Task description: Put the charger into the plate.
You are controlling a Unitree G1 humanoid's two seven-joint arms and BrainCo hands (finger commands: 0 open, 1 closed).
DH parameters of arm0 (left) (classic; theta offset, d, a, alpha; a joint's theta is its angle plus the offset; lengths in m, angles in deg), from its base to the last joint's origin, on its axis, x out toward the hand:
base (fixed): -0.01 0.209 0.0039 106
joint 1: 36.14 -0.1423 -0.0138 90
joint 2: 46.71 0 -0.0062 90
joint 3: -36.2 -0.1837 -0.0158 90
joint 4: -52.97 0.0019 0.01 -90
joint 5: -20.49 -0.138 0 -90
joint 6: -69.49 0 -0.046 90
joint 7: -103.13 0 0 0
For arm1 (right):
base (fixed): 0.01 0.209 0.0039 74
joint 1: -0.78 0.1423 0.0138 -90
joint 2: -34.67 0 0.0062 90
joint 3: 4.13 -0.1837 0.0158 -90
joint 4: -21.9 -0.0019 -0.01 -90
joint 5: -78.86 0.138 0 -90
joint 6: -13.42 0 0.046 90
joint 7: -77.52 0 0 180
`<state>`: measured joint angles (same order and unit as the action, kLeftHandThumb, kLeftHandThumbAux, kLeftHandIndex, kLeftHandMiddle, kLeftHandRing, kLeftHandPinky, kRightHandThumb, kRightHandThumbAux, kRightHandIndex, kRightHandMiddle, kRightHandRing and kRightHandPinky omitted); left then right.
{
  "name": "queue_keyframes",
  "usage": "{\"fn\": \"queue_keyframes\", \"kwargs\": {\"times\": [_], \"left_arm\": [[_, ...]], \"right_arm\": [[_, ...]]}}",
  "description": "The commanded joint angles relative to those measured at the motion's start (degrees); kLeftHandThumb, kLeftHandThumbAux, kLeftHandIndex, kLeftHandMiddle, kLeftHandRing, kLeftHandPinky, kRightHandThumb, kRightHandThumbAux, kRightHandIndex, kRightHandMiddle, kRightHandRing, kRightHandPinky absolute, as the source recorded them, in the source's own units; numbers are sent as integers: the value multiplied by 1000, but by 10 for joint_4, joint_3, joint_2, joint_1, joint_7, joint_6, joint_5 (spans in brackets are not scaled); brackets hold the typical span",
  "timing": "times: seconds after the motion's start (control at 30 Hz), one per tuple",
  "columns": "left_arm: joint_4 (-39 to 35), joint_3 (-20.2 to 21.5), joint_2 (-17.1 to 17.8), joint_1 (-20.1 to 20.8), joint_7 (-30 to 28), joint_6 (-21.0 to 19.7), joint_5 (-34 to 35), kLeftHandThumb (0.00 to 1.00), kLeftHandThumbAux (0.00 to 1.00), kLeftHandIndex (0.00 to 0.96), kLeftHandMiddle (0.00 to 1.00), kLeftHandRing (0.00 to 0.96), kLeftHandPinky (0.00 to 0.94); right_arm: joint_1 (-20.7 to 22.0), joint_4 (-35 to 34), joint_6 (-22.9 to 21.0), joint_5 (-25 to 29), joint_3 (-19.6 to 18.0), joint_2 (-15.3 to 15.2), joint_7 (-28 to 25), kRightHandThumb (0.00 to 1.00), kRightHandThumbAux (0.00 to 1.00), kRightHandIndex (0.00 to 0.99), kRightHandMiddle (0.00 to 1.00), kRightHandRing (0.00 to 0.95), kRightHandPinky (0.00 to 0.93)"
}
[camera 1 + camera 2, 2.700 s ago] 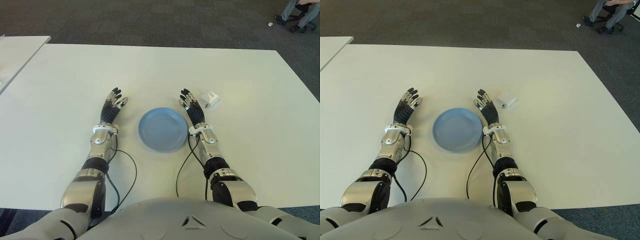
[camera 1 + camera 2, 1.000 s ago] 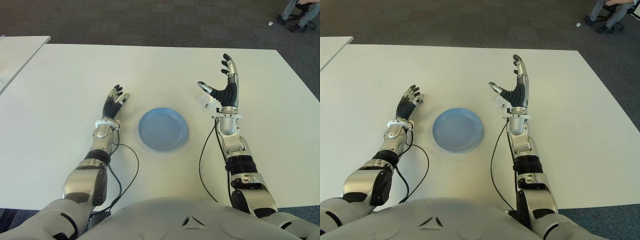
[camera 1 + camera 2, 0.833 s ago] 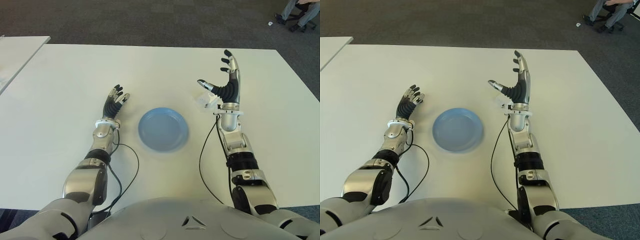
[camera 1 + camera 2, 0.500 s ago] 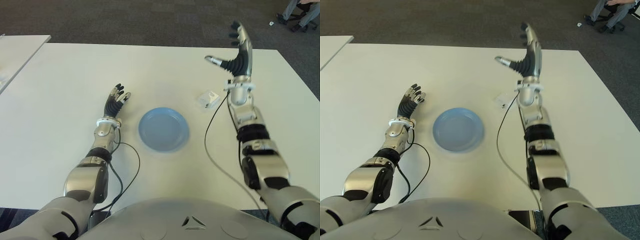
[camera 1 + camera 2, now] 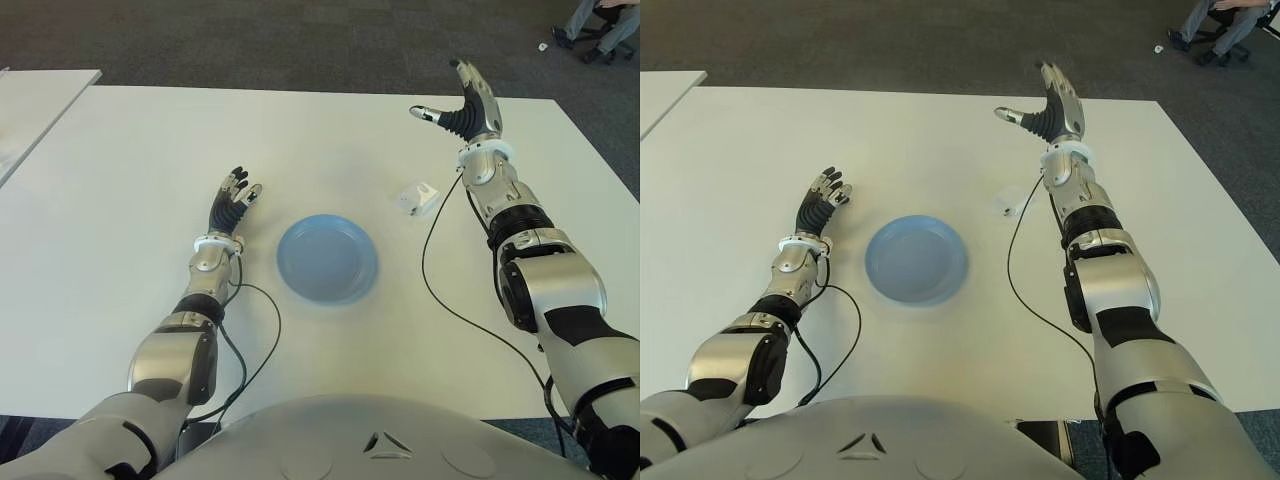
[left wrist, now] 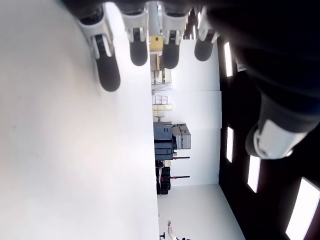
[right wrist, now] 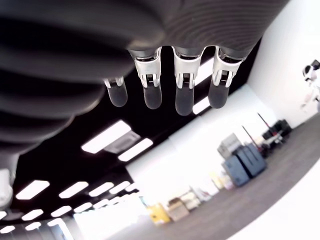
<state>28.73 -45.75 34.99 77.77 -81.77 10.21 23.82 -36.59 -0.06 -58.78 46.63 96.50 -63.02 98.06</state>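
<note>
A small white charger [image 5: 416, 197] lies on the white table, to the right of the round blue plate [image 5: 327, 259]. My right hand [image 5: 461, 103] is raised above the far part of the table, beyond the charger, with fingers spread and nothing in it. The right wrist view shows its straight fingers [image 7: 182, 85] against the ceiling. My left hand [image 5: 233, 201] shows open, left of the plate, fingers [image 6: 137, 42] extended over the table.
The white table [image 5: 140, 160] stretches wide around the plate. A second white table [image 5: 30, 100] stands at the far left. At the far right a person [image 5: 605, 20] sits on a chair on dark carpet.
My right hand rose from beside the plate, swung up and away past the charger, then tilted forward over the far table. The charger and plate stayed put. My left hand hardly moved.
</note>
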Motion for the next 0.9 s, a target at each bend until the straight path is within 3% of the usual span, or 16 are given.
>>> {"fn": "queue_keyframes", "kwargs": {"times": [0.03, 0.33, 0.9], "left_arm": [[46, -6, -19, -45, -4, -55, -8, 0, 565, 27, 119, 110, 123], [42, -7, -20, -49, -7, -46, -9, 0, 561, 29, 128, 124, 130], [37, -8, -21, -51, -9, -46, -8, 0, 556, 26, 127, 117, 112]], "right_arm": [[22, 19, -28, -12, 27, -4, -26, 452, 419, 0, 15, 31, 85], [21, 64, -76, -34, 78, -7, -60, 465, 353, 0, 0, 1, 72], [24, 77, -136, -35, 116, -3, -113, 431, 270, 0, 0, 0, 3]]}}
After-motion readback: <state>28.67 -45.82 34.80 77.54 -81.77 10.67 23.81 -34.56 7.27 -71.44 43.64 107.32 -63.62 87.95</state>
